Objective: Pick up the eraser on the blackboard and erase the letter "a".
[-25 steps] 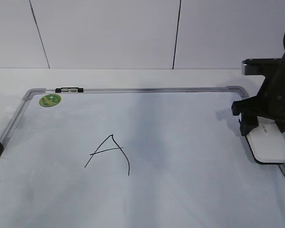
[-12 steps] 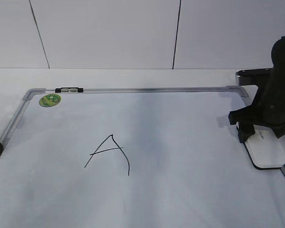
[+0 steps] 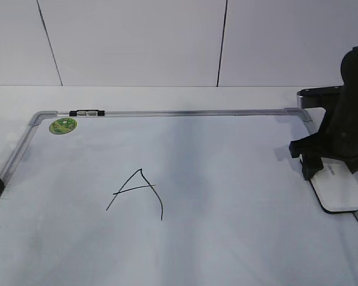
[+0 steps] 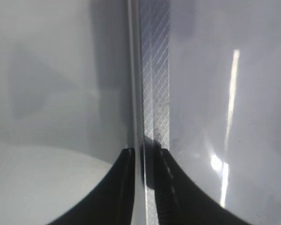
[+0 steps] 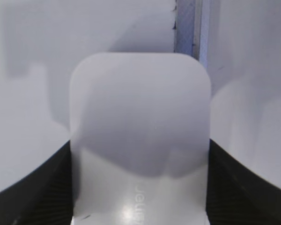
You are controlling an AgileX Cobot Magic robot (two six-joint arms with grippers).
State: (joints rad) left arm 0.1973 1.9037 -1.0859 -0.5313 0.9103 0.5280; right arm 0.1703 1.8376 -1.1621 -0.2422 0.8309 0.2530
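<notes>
White wall panels stood behind the blackboard point(image 3: 227, 179), which bore a capital "A" point(image 3: 137, 193) left of centre. At the frame's right edge, the right claw point(image 3: 331, 173) gripped the eraser point(image 3: 340, 190) by its sides. The left claw point(image 4: 143, 187), nearly together, straddled the board's frame.

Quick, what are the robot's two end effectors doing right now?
Left end effector: nearly closed around the blackboard frame edge.
Right end effector: fingers against the eraser sides, gripping it.
</notes>
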